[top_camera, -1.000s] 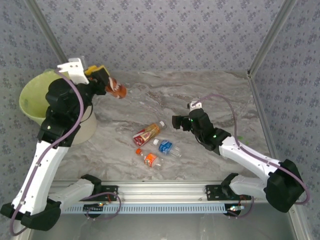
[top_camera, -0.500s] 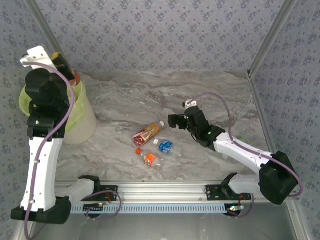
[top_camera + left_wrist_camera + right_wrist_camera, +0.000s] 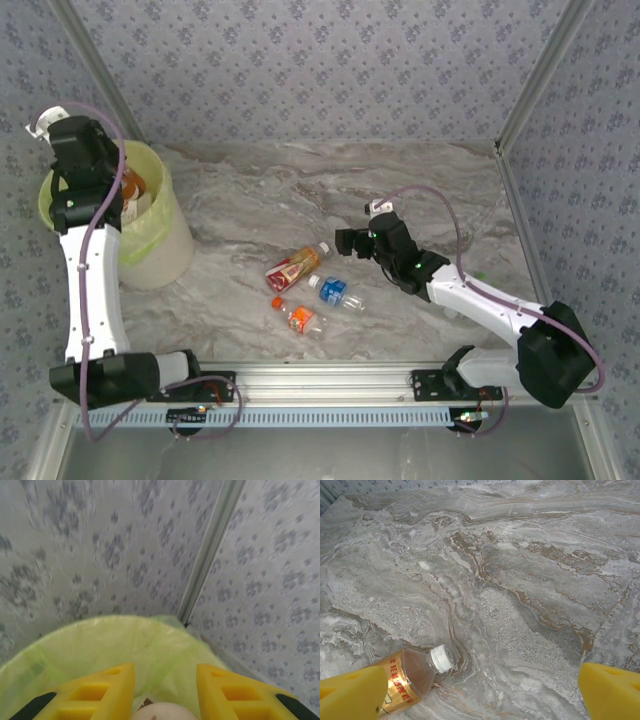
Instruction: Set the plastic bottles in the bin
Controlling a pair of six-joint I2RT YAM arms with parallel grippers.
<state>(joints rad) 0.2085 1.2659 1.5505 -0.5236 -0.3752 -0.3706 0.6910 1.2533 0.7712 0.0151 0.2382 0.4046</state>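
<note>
Lime-green bag [image 3: 100, 645]: lines the round white bin [image 3: 165, 255] and is folded out over its rim.
Bin position: far-left part of the marble table [image 3: 430, 180], close to the patterned wall.
Bin contents: the left arm hangs over the mouth and hides most of the inside, so I cannot tell what lies at the bottom.
Left fingers [image 3: 102, 695]: yellow, over the bin's mouth, part-way apart with a pale rounded bottle end filling the gap between them.
Held bottle [image 3: 130, 184]: amber-brown, gripped by the left fingers at the mouth of the bin.
Loose bottles: three lie on their sides near the table's middle, well apart from the bin.
White-capped bottle [image 3: 296, 266]: red-and-orange label, the farthest of the three.
Blue-labelled bottle [image 3: 335, 293]: just beside it on the near right.
Orange-capped bottle [image 3: 297, 317]: nearest the arm bases.
Right fingers [image 3: 612, 692]: spread wide with nothing between them, over the table just beside the white-capped bottle, whose labelled end sits behind one finger in the wrist view.
</note>
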